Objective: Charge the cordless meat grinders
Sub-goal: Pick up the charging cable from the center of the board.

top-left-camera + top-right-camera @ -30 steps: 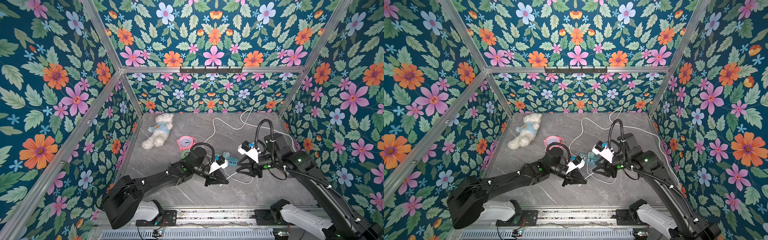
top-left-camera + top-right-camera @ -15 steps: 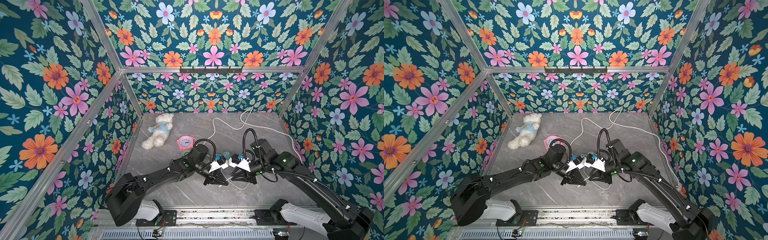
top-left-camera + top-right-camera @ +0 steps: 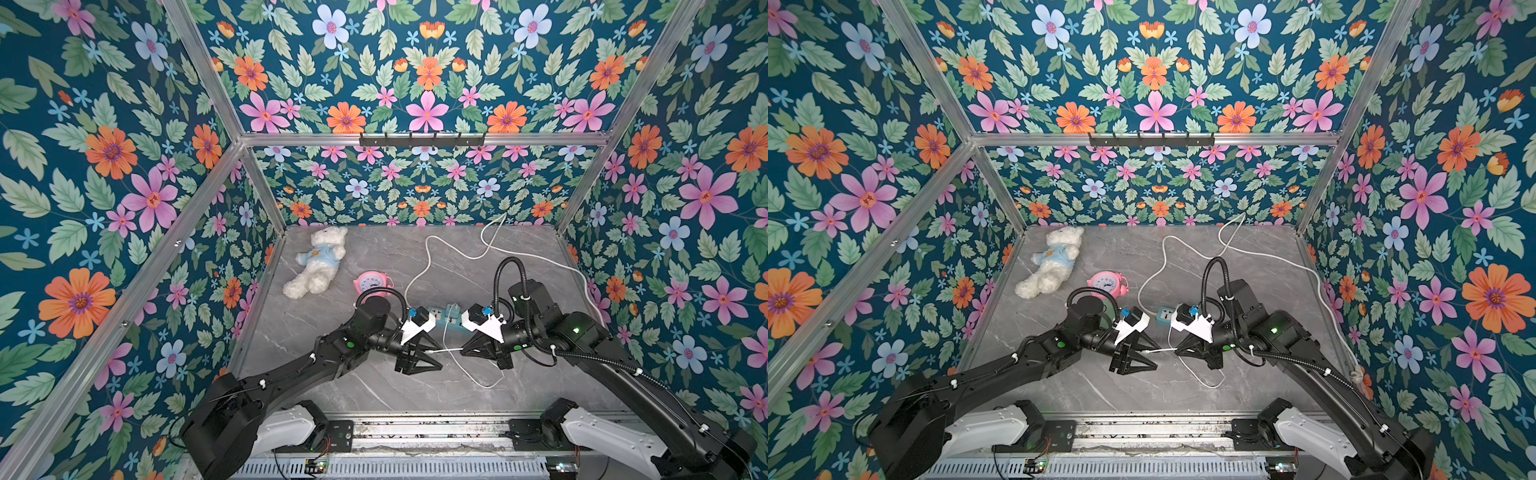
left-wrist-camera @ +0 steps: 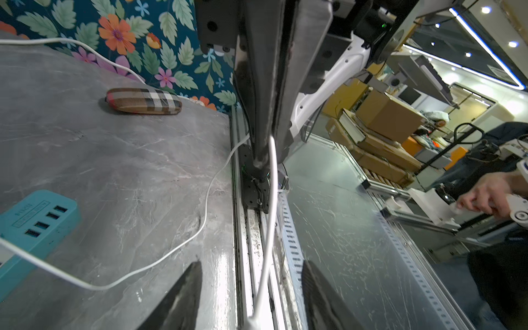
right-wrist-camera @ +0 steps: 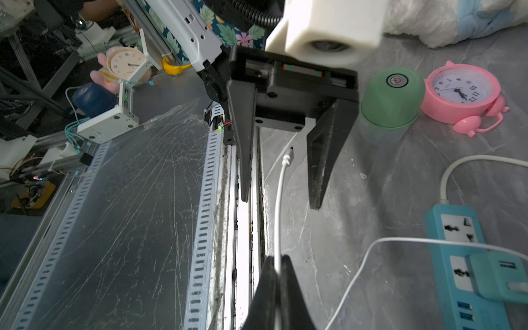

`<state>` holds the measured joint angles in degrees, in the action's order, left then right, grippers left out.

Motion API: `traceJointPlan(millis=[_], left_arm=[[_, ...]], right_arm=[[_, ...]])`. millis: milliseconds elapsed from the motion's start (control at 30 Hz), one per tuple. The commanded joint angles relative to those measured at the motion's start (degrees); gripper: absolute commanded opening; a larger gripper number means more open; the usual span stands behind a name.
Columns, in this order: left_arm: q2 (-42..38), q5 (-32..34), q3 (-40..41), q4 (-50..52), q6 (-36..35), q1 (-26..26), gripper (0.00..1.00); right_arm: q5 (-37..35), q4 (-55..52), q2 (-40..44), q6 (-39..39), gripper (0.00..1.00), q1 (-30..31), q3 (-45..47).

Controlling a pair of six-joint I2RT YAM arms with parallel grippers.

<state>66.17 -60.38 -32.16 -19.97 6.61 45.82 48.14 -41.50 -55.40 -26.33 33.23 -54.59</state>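
Note:
The cordless meat grinder (image 5: 391, 97), a mint-green dome with a silver button, stands beside the pink clock; in both top views my left arm hides it. My right gripper (image 5: 275, 260) (image 3: 460, 351) is shut on the white charging cable (image 5: 278, 200) a short way behind its plug (image 5: 287, 158). Facing it tip to tip, my left gripper (image 3: 436, 358) (image 4: 251, 265) (image 5: 280, 203) is open. The cable's plug end hangs in the gap between its fingers, touching neither. Both grippers hover well above the table's front middle.
A teal power strip (image 3: 451, 318) (image 5: 457, 237) with a teal cube adapter (image 5: 497, 274) lies just behind the grippers. The pink alarm clock (image 3: 372, 282), a white teddy bear (image 3: 318, 262) and a plaid case (image 4: 143, 101) are on the table. The table's front rail (image 5: 243, 228) is right below.
My right gripper came in from the right and shut on the cable beside the left fingertips. The left jaws then opened and let the cable end go.

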Motion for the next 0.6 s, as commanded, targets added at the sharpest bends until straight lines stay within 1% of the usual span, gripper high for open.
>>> traceJointPlan(millis=[0, 100, 200, 267, 367, 467, 500, 567], left_arm=[[-3.5, 6.9, 3.4, -12.2, 5.1, -0.2, 0.57], [-8.0, 12.6, 5.6, -13.0, 2.3, -0.3, 0.55], [-10.8, 15.7, 6.4, -12.6, -0.7, -0.3, 0.53], [-11.4, 16.3, 6.5, -12.5, -1.5, -0.3, 0.5], [-11.3, 15.3, 6.5, -12.5, -1.3, -0.3, 0.36], [-11.6, 14.9, 6.7, -12.5, -0.8, -0.2, 0.26], [-11.8, 14.9, 6.8, -12.5, -0.7, -0.2, 0.25], [-12.3, 15.1, 7.1, -11.9, -0.8, -0.3, 0.25]], right_arm=[[3.3, 4.9, 0.8, 5.4, 0.0, -1.1, 0.6], [4.7, 5.8, 1.2, 7.4, 0.0, -1.9, 0.8], [5.8, 6.1, 1.3, 8.6, 0.0, -1.9, 0.9], [6.1, 6.1, 1.3, 8.9, 0.0, -1.9, 0.8], [5.8, 5.6, 1.3, 8.8, 0.0, -1.9, 0.8], [5.6, 5.4, 1.5, 9.2, 0.0, -2.4, 0.8], [5.8, 5.6, 1.6, 9.5, 0.0, -2.7, 0.9], [6.2, 5.7, 1.9, 9.9, 0.0, -3.3, 0.9]])
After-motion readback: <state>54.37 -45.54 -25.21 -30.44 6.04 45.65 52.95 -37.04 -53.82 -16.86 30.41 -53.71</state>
